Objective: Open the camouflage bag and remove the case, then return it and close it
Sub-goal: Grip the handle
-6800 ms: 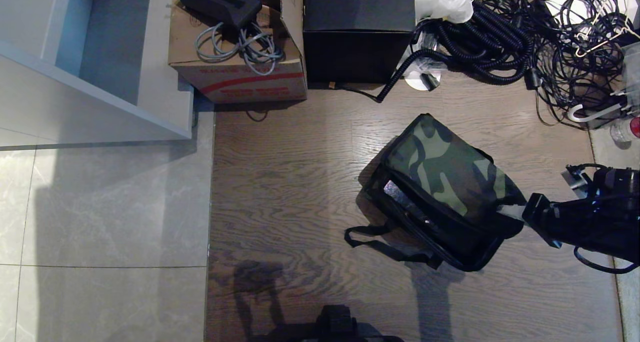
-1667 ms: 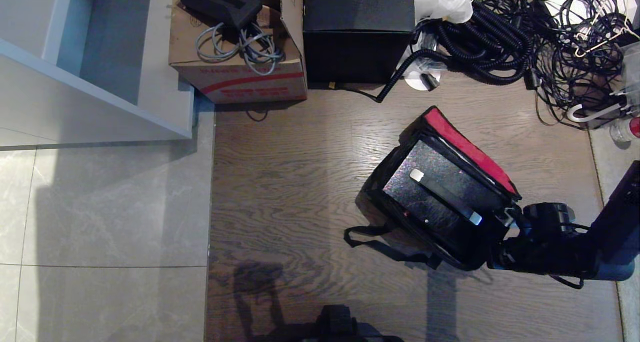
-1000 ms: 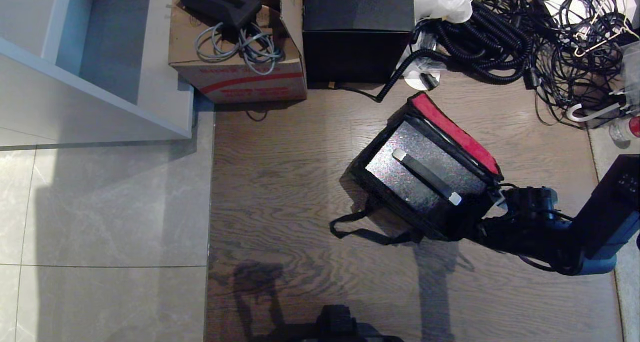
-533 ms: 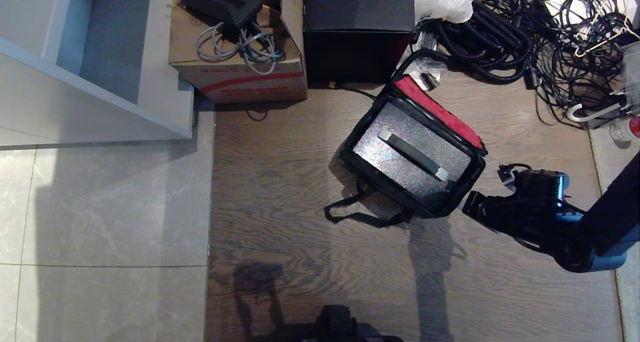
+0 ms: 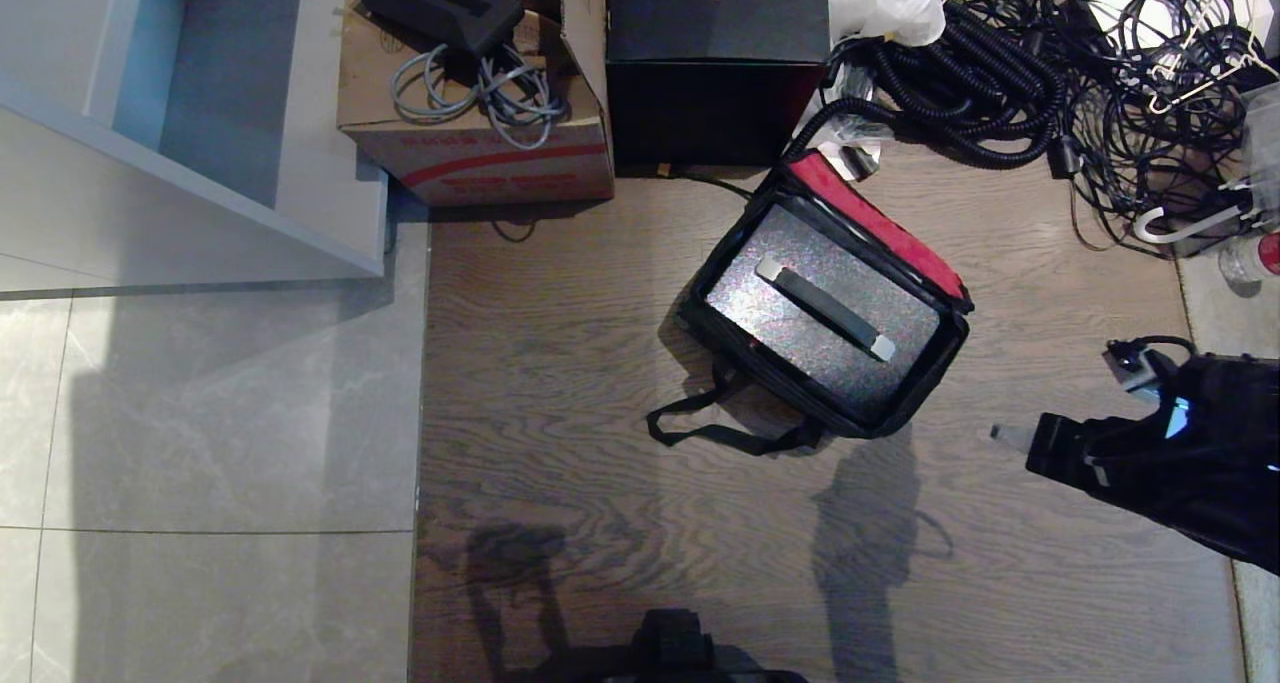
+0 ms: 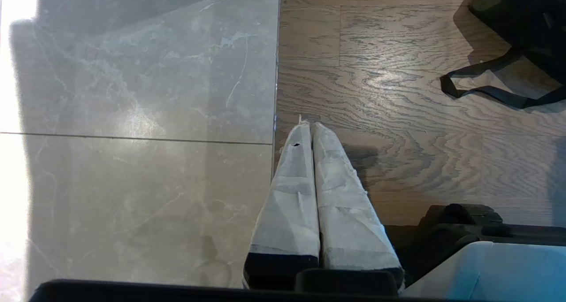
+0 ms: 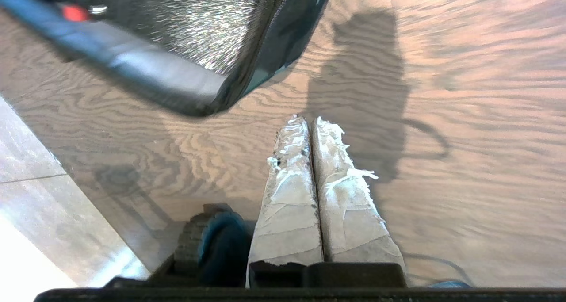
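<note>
A: Where's the bag?

B: Bag (image 5: pixel 925 383) sits on the wood floor (image 5: pixel 560 363), centre-right of the head view, turned diagonal. Lid (image 5: pixel 880 225) is flipped open toward the upper right, red lining showing.

A: And the case?

B: Case (image 5: pixel 790 328) is inside the bag, glittery top up, strap handle (image 5: pixel 826 306) running diagonally across it. One bag strap (image 5: pixel 700 433) trails on the floor at lower left of the bag.

A: Right arm?

B: I've got the right gripper (image 5: pixel 1005 434) at right-middle of the frame, apart from the bag, just off its lower-right corner. Jaws clenched, nothing in them; in the right wrist view the taped fingers (image 7: pixel 289 191) are pressed together over bare floor.

A: Left?

B: Left gripper (image 6: pixel 308 126) is parked over the tile/wood seam, jaws also clenched and empty. Cardboard box (image 5: pixel 480 153) and black box (image 5: pixel 715 63) line the top edge, cable pile (image 5: pixel 1010 73) at upper right.
</note>
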### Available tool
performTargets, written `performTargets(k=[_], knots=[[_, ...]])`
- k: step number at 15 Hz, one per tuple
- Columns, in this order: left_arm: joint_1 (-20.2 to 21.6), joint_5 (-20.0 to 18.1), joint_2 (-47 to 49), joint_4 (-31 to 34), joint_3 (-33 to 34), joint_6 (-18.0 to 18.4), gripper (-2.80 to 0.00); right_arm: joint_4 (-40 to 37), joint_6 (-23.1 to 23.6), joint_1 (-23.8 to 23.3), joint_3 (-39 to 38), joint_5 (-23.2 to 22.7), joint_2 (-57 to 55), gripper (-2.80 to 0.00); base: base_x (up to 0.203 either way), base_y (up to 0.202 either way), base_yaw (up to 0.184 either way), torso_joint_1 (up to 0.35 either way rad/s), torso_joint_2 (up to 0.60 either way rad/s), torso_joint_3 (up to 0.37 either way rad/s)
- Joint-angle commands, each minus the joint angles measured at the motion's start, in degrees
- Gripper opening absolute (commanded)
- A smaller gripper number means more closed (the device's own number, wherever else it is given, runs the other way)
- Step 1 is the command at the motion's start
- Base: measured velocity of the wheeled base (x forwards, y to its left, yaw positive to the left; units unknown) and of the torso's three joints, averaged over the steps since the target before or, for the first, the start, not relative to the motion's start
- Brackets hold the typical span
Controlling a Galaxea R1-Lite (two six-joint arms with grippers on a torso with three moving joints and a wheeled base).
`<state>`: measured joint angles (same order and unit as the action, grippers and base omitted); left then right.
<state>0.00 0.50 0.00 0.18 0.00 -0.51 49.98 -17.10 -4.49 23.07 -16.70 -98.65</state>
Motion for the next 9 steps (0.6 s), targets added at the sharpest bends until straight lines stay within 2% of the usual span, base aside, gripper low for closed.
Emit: performTargets(k=[1,3,5,9], knots=[[0.0,0.0,0.0,0.0,0.0,0.0,-2.80,-1.1,1.1,-0.2,-4.1,-0.1,12.3,-2.80,0.000,0.000,0.000,0.000,0.00,0.000],[0.0,0.0,0.0,0.0,0.0,0.0,-2.80,-5.8,3.6,-0.3,-8.1,0.0,23.0,-2.80,0.000,0.000,0.000,0.000,0.00,0.000],[0.0,0.0,0.0,0.0,0.0,0.0,-2.80,-14.2,5.2,0.0,-9.7,0.1,34.3,-2.80,0.000,0.000,0.000,0.000,0.00,0.000],[0.0,0.0,0.0,0.0,0.0,0.0,-2.80,-37.8,9.2,0.8,-9.3,0.4,58.0,-2.80,0.000,0.000,0.000,0.000,0.00,0.000]])
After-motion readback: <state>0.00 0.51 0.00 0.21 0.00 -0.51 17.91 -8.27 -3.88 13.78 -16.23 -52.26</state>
